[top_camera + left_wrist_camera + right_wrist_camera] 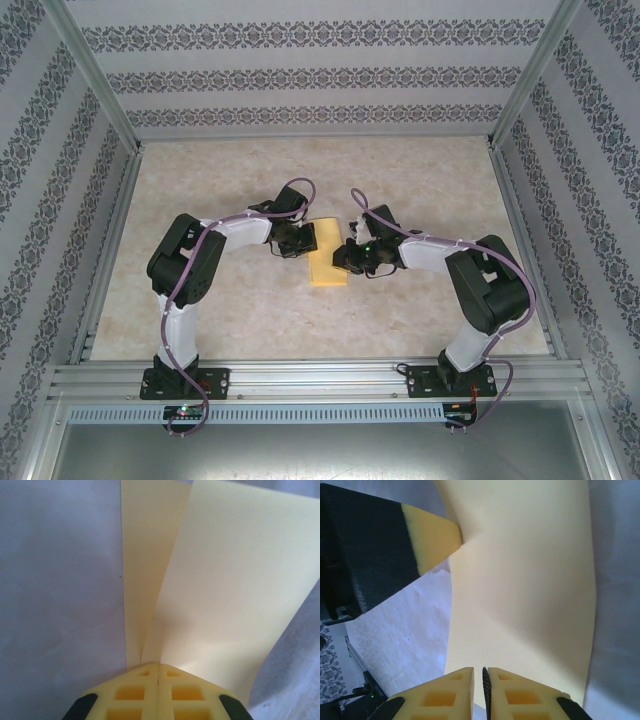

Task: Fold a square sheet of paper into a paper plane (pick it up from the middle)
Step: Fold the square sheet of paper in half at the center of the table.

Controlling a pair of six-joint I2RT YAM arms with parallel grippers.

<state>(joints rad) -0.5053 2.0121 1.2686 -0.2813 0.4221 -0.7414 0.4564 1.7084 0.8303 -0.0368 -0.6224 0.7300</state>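
The square sheet of paper (pixel 328 268) is pale yellow and lies mid-table as a narrow rectangle between my two grippers. My left gripper (pixel 308 240) is at its far left corner and my right gripper (pixel 347 258) at its right edge. In the left wrist view the left gripper (pixel 158 665) is shut on the sheet (pixel 230 580), and two layers fan out from the pinch, one lifted over the other. In the right wrist view the right gripper (pixel 481 670) is part open above the sheet. A left fingertip (pixel 432 535) touches the far edge.
The beige marbled table (pixel 230 170) has patterned walls on three sides. An aluminium rail (pixel 320 380) carrying both arm bases runs along the near edge. Metal posts (pixel 100 80) rise at the back corners.
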